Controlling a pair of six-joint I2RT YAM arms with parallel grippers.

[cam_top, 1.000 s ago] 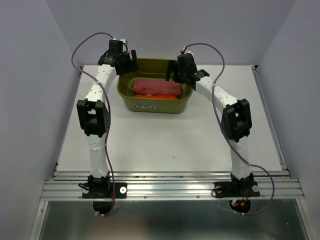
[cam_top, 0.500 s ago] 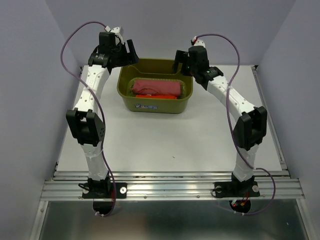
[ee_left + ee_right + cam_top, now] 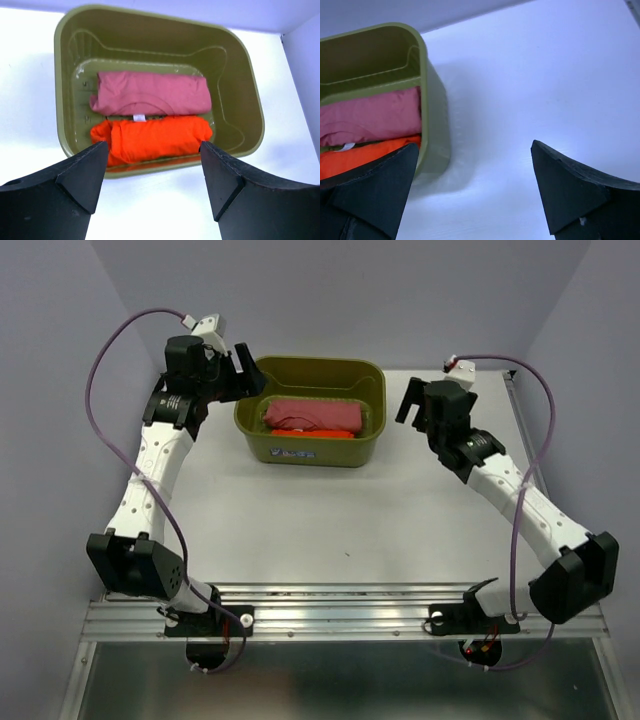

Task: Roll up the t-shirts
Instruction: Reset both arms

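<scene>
Two rolled t-shirts lie side by side in the olive-green tub (image 3: pixel 310 454). The dusty rose one (image 3: pixel 312 414) (image 3: pixel 152 93) (image 3: pixel 370 119) is at the back. The bright orange-red one (image 3: pixel 322 434) (image 3: pixel 156 138) (image 3: pixel 360 156) is at the front. My left gripper (image 3: pixel 243 372) (image 3: pixel 152 150) hangs open just outside the tub's left rim, empty and aimed at the rolls. My right gripper (image 3: pixel 408 406) (image 3: pixel 474 145) stands open and empty over bare table, right of the tub and apart from it.
The tub (image 3: pixel 239 85) (image 3: pixel 433 125) sits at the back middle of the white table (image 3: pixel 330 520). Grey walls close the back and both sides. A metal rail (image 3: pixel 340 612) with the arm bases runs along the near edge.
Both arms have swung outward from the tub. The left gripper went left and the right gripper went right and nearer. Both stayed open, and the rolls have not moved.
</scene>
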